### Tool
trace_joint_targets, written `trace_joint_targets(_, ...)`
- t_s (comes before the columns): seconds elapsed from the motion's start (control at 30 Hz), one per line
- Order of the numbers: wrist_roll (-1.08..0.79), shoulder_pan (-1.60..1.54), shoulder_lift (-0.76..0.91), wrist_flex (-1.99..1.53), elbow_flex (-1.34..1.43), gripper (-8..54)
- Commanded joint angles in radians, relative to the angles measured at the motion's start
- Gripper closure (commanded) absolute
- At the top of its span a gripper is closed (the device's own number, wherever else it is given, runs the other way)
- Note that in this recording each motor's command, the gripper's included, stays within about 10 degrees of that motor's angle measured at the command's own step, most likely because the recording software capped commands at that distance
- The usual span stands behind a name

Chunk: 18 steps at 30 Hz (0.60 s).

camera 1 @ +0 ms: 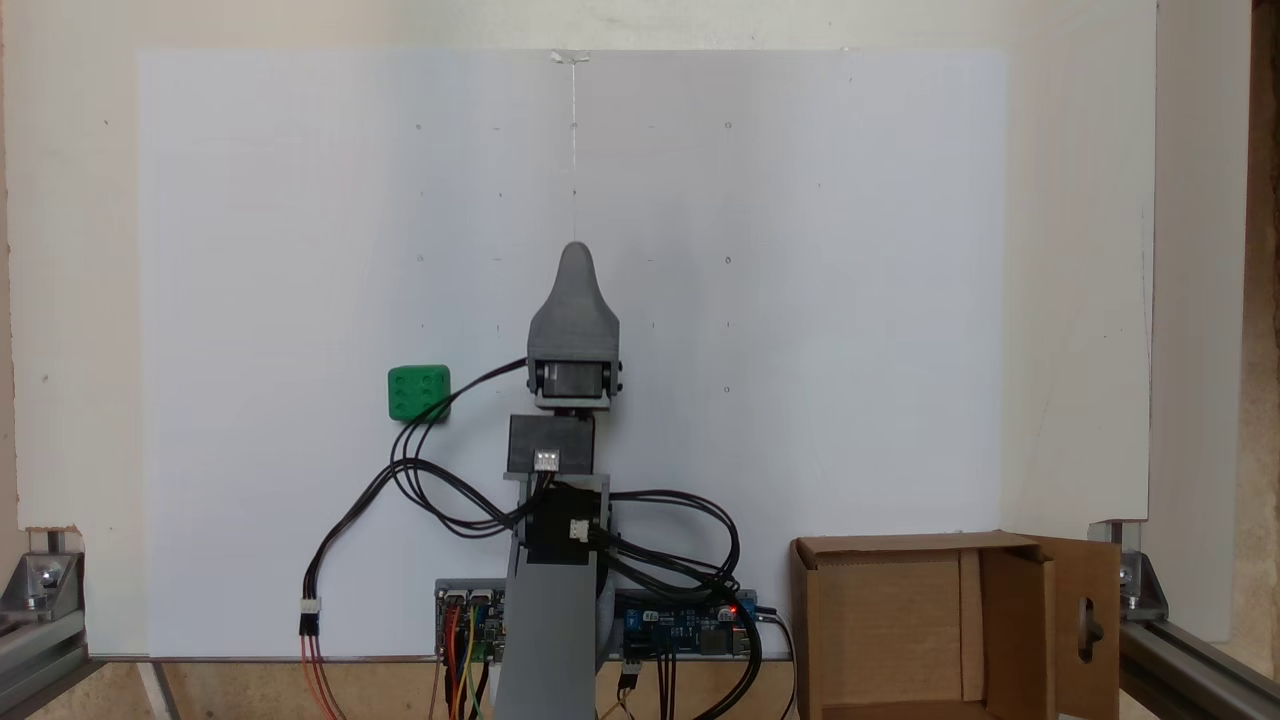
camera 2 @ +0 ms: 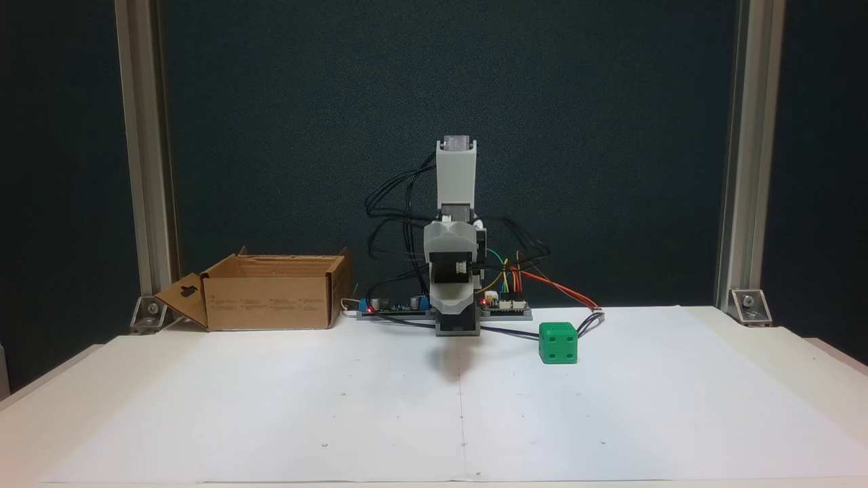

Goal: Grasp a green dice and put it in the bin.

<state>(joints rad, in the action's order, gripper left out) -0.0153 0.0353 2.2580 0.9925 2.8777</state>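
green dice [camera 1: 419,392], apart from empty jaws [camera 1: 575,252]

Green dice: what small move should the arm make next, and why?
Probably swing toward the green dice, which sits untouched on the white sheet, left of the gripper in the overhead fixed view. The gripper points straight ahead and holds nothing visible; the bin stands empty.
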Motion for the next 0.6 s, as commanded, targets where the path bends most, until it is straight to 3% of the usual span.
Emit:
trace_joint_targets(0.0, -0.041, 0.002, 0.107, -0.158, -0.149, 2.0)
trace_joint_targets(0.33, -0.032, -0.087, 0.103, -0.833, -0.583, 2.1)
trace_joint_targets(0.57, 0.144, -0.273, 0.071, -1.296, -0.795, 2.1)
